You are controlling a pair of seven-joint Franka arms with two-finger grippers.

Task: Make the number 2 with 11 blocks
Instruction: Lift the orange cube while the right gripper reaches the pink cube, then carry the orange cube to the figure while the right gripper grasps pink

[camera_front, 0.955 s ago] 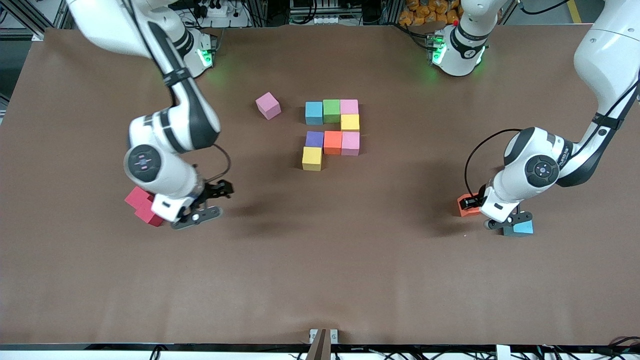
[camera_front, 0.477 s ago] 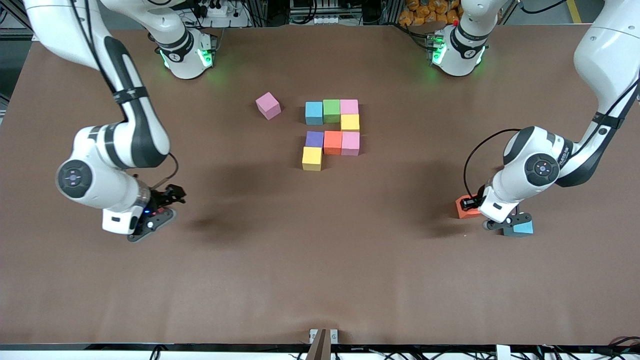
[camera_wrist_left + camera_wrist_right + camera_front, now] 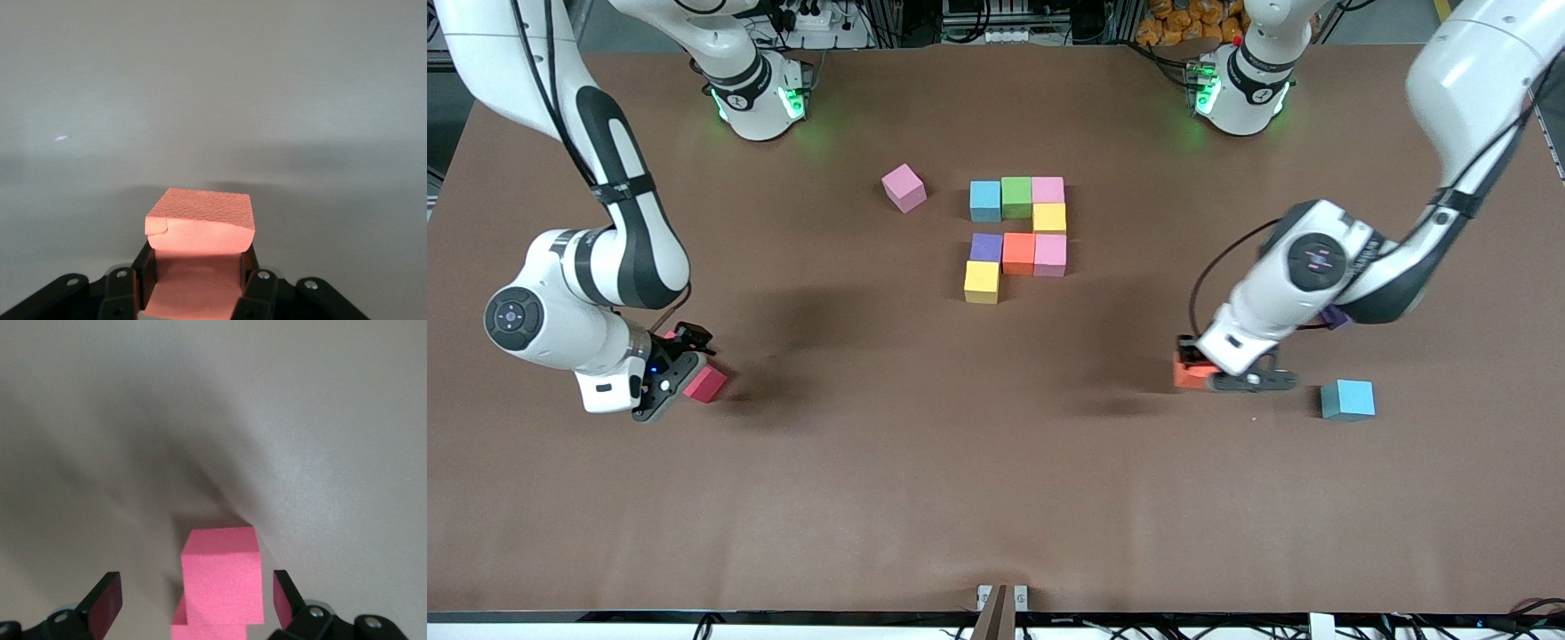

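Eight blocks form a partial number 2 (image 3: 1016,233) at mid-table: blue, green and pink on its row nearest the bases, then yellow, then pink, orange and purple, with a yellow block (image 3: 982,282) at its end nearest the front camera. My left gripper (image 3: 1209,378) is shut on an orange block (image 3: 1185,372) over bare table toward the left arm's end. In the left wrist view the orange block (image 3: 200,230) sits between the fingers of the left gripper (image 3: 197,267). My right gripper (image 3: 683,369) is open, well above red blocks (image 3: 706,384). The red blocks lie on the table below the wide fingers of the right gripper (image 3: 193,597).
A loose pink block (image 3: 904,188) lies beside the digit, toward the right arm's end. A blue block (image 3: 1347,399) rests toward the left arm's end, and a purple block (image 3: 1334,316) peeks out under the left arm. The table is brown (image 3: 996,462).
The left gripper closed on the orange block and carried it away from the blue block, toward the middle. The right arm swung toward its end of the table, over the red blocks.
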